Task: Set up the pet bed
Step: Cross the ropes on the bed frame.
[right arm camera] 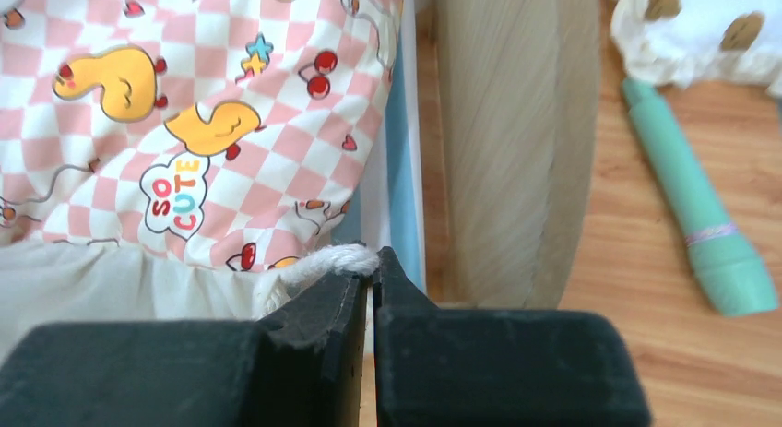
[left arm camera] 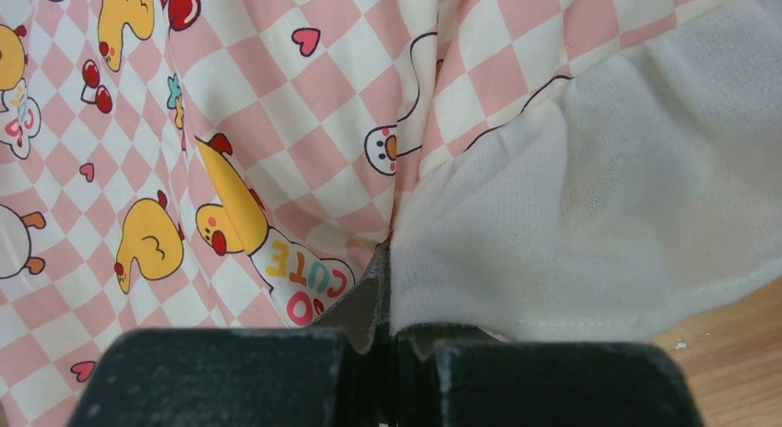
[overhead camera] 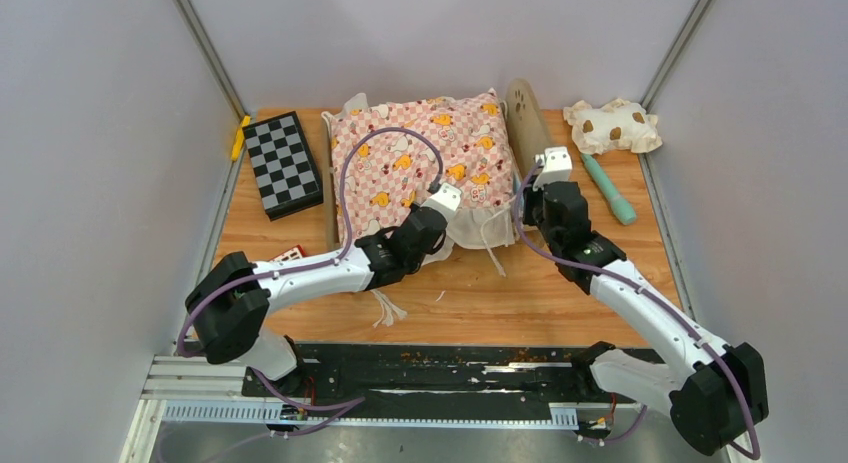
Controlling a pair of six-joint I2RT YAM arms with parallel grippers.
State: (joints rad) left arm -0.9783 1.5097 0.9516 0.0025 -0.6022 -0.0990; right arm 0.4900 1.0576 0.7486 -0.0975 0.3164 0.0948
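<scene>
Wooden table (overhead camera: 520,303) planks run between plain grey walls, with both arms reaching in from the near edge. At the cushion's near edge, the left gripper (left arm camera: 385,302) has its jaws pressed together on the pink checkered cushion (overhead camera: 415,158), pinching the fabric where the duck-printed top meets its white ruffle (left arm camera: 590,196). The right gripper (right arm camera: 372,272) is likewise closed, its jaws nipping a twisted white cord (right arm camera: 323,263) that comes off the cushion's near right corner. Just beyond those fingers stands the pet bed (overhead camera: 522,123), a light-wood frame lying across the back middle of the table. Its rounded headboard (right arm camera: 503,141) rises upright at the right end, and the top camera shows small paw-print holes cut near its top. The frame holds the cushion, which fills it and spills over the near side, loose ties trailing on the wood. Along the cushion's left side a second brown board (overhead camera: 329,198) shows edge-on. The right wrist camera catches the blue-and-white strip of fabric (right arm camera: 403,169) squeezed between cushion and headboard; from above a sliver of it shows too. Right of the headboard lies a teal cylinder (overhead camera: 610,188), apart from the bed, and behind it in the far right corner sits a cream pillow (overhead camera: 610,125) with brown spots. Left of the bed rests a black-and-grey checkered box (overhead camera: 283,163), which neither wrist camera shows.
</scene>
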